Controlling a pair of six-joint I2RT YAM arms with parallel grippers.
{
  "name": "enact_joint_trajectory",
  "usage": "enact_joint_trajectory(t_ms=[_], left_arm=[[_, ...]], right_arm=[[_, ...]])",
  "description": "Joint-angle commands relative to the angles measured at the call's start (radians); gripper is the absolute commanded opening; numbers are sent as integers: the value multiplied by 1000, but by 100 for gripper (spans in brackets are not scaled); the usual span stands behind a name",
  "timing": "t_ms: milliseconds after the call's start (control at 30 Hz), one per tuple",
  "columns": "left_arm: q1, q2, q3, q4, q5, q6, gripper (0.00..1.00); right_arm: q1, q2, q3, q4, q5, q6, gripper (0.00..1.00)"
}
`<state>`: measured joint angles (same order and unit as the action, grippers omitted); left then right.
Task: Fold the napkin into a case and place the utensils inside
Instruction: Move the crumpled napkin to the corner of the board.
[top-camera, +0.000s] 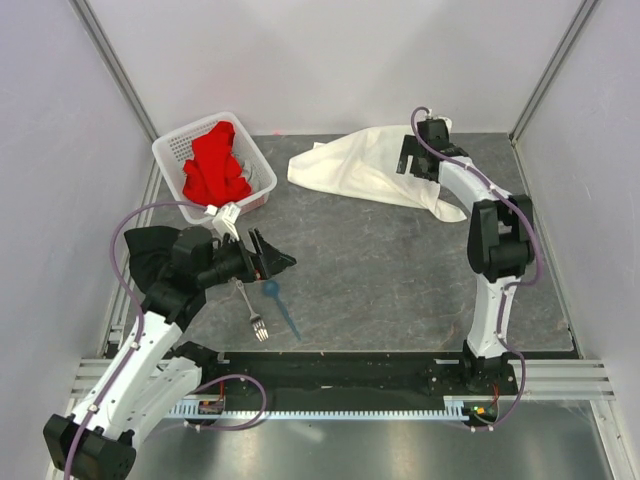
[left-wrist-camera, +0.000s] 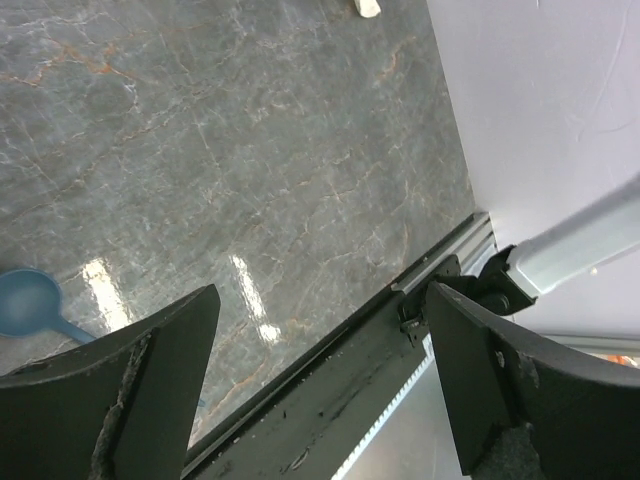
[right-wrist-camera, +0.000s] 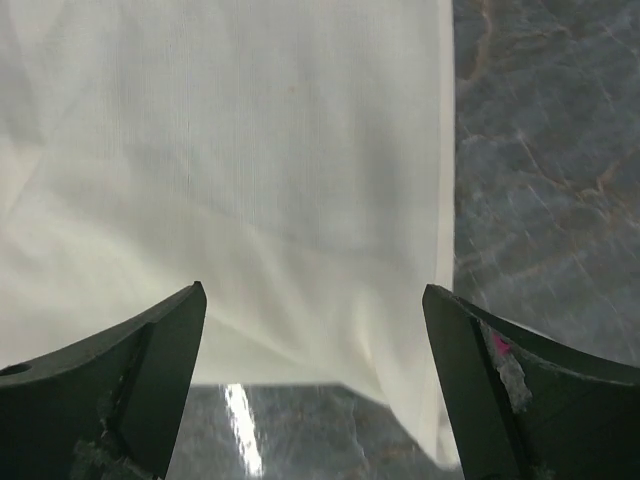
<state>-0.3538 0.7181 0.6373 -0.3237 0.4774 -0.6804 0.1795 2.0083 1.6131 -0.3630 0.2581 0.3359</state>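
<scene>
- Since the napkin (top-camera: 360, 165) lies unfolded, the right fingers (right-wrist-camera: 130, 390) hover above it, wide and empty.
- The left fingers (left-wrist-camera: 520, 390), equally wide and empty, wait near the fork (top-camera: 252, 312) and spoon (top-camera: 272, 290).

White arms (top-camera: 487, 310), black joints (top-camera: 497, 245), purple cables (top-camera: 115, 250).

Table (top-camera: 400, 270) with napkin (top-camera: 360, 165), fork (top-camera: 250, 310), spoon (top-camera: 283, 310), basket (top-camera: 180, 137)

White perforated basket (top-camera: 176, 150) far-left w/ red cloth (top-camera: 213, 165) inside; black cloth (top-camera: 142, 249) nr left edge
</scene>
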Motion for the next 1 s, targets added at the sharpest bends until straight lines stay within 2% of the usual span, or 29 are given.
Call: enact_joint_trajectory(t_ms=[0, 100, 233, 367, 400, 500, 533, 567, 633, 700, 733, 800, 833, 933, 967], left_arm=[[4, 26, 67, -11, 53, 51, 91], [3, 98, 100, -11, 72, 79, 90], [3, 201, 143, -6, 70, 93, 87], [3, 297, 168, 20, 46, 71, 79], [4, 313, 182, 23, 35, 50, 77], [3, 383, 218, 60, 7, 4, 70], [1, 408, 229, 83, 7, -7, 70], [1, 431, 243, 130, 3, -11, 69], [-8, 523, 309, 155, -22, -18, 64], [-16, 598, 395, 178, -51, -15, 56], [-28, 671, 425, 183, -57, -15, 54], [-46, 757, 502, 215, -94, 4, 48], [-62, 849, 533, 215, -98, 11, 45], [-98, 1016, 654, 212, -106, 39, 35], [-112, 1053, 717, 213, -124, 68, 34]], right_arm=[[-3, 170, 181, -76, 3, -75, 98], [-11, 219, 188, -80, 26, -60, 98], [-12, 251, 157, -79, -63, -46, 98], [1, 181, 39, -74, -144, -6, 76], [11, 155, -2, -70, -173, 0, 74], [83, 26, -217, -31, -186, 17, 73], [119, -11, -342, -19, -201, 28, 73], [135, -95, -411, 25, -221, 55, 73], [175, -188, -613, 79, -293, 81, 73], [201, -349, -724, 101, -293, 117, 73], [209, -408, -813, 105, -295, 126, 74], [199, -569, -880, 95, -264, 155, 82], [163, -610, -878, 78, -225, 164, 89], [34, -703, -803, -8, -128, 199, 98], [9, -695, -776, -30, -29, 209, 98]])
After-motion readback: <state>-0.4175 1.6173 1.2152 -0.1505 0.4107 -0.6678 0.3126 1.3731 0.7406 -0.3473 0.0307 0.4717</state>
